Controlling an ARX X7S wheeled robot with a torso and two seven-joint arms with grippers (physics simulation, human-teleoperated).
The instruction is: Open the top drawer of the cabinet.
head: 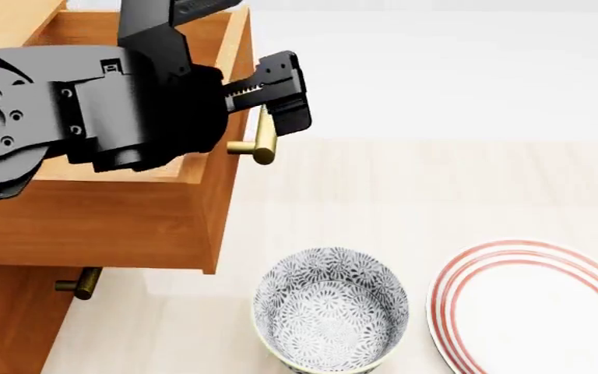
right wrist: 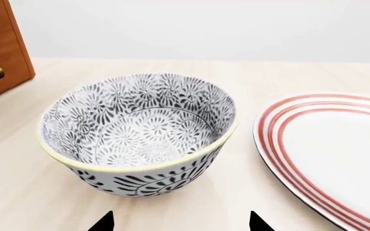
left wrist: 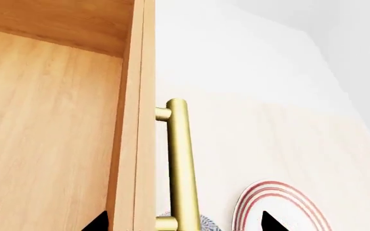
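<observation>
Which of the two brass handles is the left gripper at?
The top drawer's handle, on the pulled-out drawer; the left gripper straddles it. The lower handle sits untouched below.

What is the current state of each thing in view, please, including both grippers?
top drawer: pulled well out of the cabinet, interior empty where visible.
brass handle: between the left gripper fingers.
left gripper: open around the handle.
lower drawer handle: untouched; drawer shut.
bowl: upright, empty.
plate: flat, empty, beside the bowl.
right gripper: open, fingers facing the bowl.
</observation>
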